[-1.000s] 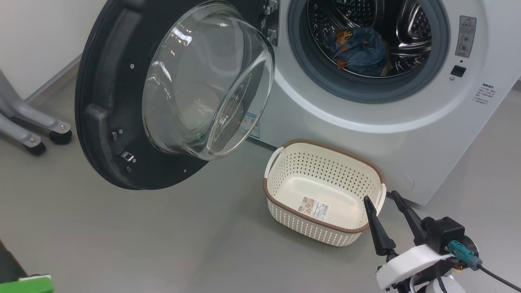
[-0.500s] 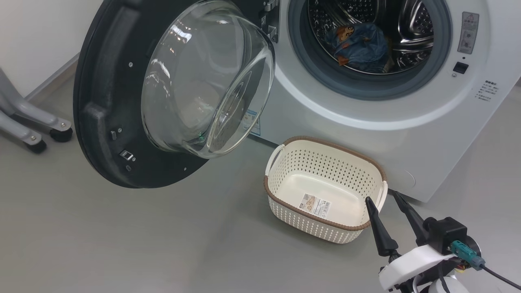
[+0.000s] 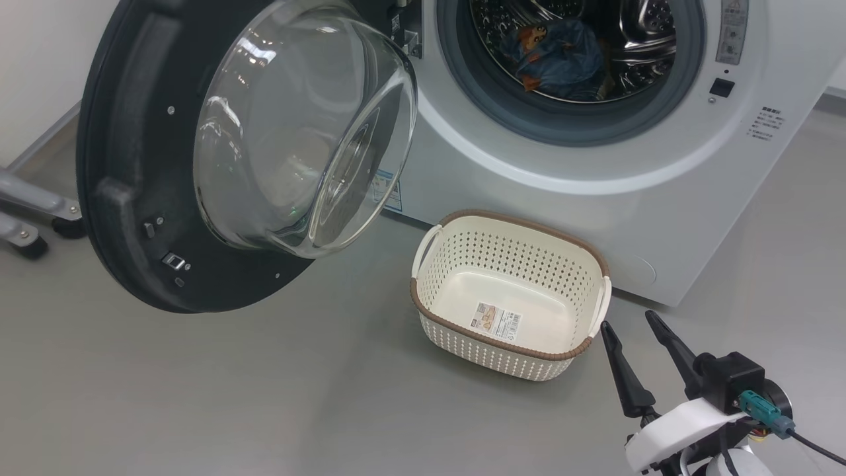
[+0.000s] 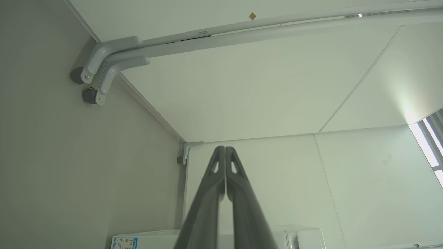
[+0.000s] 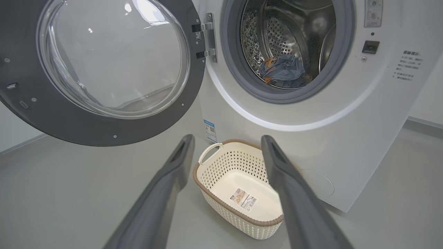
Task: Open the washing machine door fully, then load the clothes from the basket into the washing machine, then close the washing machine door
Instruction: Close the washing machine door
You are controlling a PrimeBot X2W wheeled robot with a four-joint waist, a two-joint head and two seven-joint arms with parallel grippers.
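On grey floor [image 3: 264,396] before the white washing machine [image 3: 595,211], perforated cream basket [image 3: 489,357], brown-rimmed, just beside the right gripper [image 3: 628,319], fingers [image 3: 621,370] spread apart. Glossy black door [image 3: 119,132] swung open at left, glass bowl [image 3: 284,132] bulging; blue printed clothes [image 3: 562,59] bunched in the steel drum [image 3: 648,26]. Left gripper [image 4: 225,148] pinched shut.

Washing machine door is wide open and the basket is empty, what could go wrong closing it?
The clothes lie close behind the grey gasket; a loose edge might get pinched as the washing machine door shuts. The open right gripper hangs close beside the basket; swinging toward the door, it might knock it.
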